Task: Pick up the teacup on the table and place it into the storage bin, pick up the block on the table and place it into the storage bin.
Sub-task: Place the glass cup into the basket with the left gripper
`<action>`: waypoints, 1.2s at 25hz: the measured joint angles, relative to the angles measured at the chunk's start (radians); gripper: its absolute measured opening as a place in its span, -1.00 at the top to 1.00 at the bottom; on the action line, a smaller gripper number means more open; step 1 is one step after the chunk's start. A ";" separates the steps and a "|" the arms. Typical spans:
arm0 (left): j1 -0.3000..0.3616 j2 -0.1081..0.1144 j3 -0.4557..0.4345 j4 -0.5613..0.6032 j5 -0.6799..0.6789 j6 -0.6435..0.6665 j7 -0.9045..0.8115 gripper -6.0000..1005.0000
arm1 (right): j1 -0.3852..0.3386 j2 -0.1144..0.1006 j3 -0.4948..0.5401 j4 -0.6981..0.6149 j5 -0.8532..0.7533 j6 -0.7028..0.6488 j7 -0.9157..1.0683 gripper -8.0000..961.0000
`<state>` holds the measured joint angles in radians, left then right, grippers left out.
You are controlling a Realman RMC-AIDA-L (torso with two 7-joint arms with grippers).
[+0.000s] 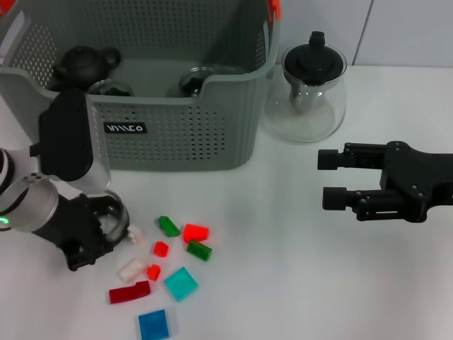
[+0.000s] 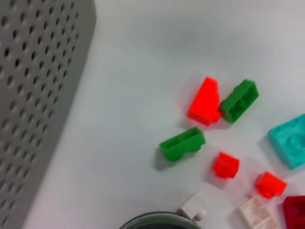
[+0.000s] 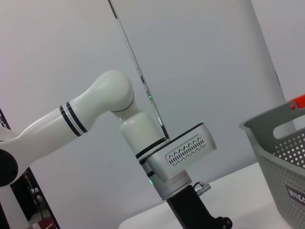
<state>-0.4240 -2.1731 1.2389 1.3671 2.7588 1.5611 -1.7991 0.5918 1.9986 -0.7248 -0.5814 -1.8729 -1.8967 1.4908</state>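
**benchbot_42:** So how far along is this one?

**rm_tinker:** Early-ish, I'd guess. The left gripper point(image 1: 99, 230) is down low on the table with a clear glass teacup point(image 1: 107, 216) right at its tip. From the head view it looks wrapped around it, but I honestly cannot tell whether the fingers are actually clamped or just sitting there. The left wrist view only catches the cup's rim.

**benchbot_42:** And the bin?

**rm_tinker:** The storage bin point(image 1: 170, 134) is just behind and above that gripper, close by. There's already a dark teapot point(image 1: 83, 64) and a couple of glass cups in there, so some cups may be done, can't say for sure.

**benchbot_42:** Blocks?

**rm_tinker:** All on the table as far as I see. The scatter sits right beside the left gripper on its inner side: white block point(image 1: 134, 234) nearly touching the cup, then green block point(image 1: 168, 226), red block point(image 1: 196, 232), teal plate point(image 1: 181, 283) further out. That half looks untouched.

**benchbot_42:** Right arm?

**rm_tinker:** The right gripper point(image 1: 331, 179) hovers off to the side, fingers apart, holding nothing, with the glass teapot point(image 1: 306, 92) just beyond it.
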 joint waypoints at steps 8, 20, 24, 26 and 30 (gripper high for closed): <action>0.000 0.001 -0.026 0.055 -0.055 0.070 -0.044 0.90 | 0.000 -0.002 0.000 0.001 0.000 -0.002 -0.009 -0.65; -0.204 0.064 -0.613 0.149 -0.636 0.437 -0.346 0.90 | -0.002 -0.006 -0.001 0.001 -0.003 -0.004 -0.011 -0.65; -0.321 0.160 -0.594 -0.002 -0.704 0.306 -0.473 0.90 | -0.003 -0.006 -0.001 0.001 -0.003 -0.005 -0.011 -0.65; -0.380 0.205 -0.559 -0.101 -0.661 0.195 -0.494 0.90 | -0.003 -0.008 -0.001 0.001 -0.003 -0.005 -0.011 -0.65; -0.488 0.263 -0.461 -0.286 -0.512 -0.039 -0.518 0.90 | -0.003 -0.009 -0.001 0.002 -0.002 -0.004 -0.008 -0.65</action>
<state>-0.9120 -1.9100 0.7778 1.0812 2.2473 1.5222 -2.3168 0.5890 1.9893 -0.7255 -0.5798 -1.8745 -1.9006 1.4825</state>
